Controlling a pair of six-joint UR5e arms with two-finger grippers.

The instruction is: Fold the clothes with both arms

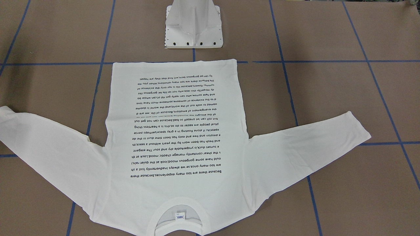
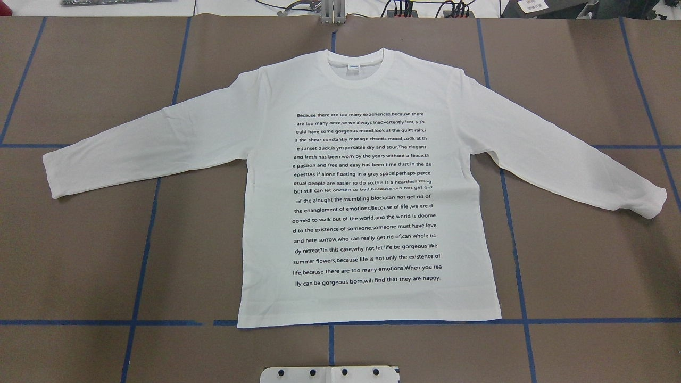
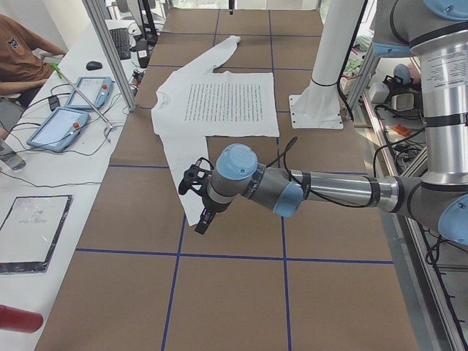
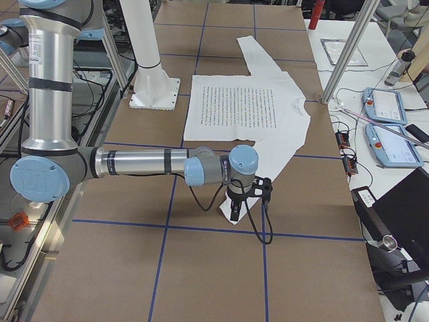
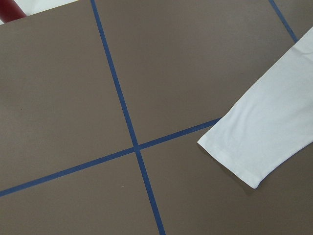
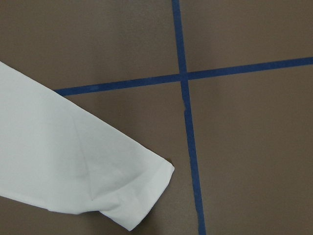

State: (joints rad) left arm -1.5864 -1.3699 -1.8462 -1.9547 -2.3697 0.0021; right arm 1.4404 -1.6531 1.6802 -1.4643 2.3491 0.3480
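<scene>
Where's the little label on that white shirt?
In the overhead view the neck label sits just inside the ribbed collar at the top centre of the T-shirt, the end farthest from the white pedestal.

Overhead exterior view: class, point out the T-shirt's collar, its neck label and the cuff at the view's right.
collar (image 2: 355, 78), overhead exterior view, front of the ribbed band.
neck label (image 2: 353, 67), overhead exterior view, middle of the label.
cuff (image 2: 655, 205), overhead exterior view, sleeve end at the view's right.

L arm (image 3: 322, 191), R arm (image 4: 134, 163) outstretched; L hand (image 3: 205, 223), R hand (image 4: 234, 209) down, state unclear
</scene>
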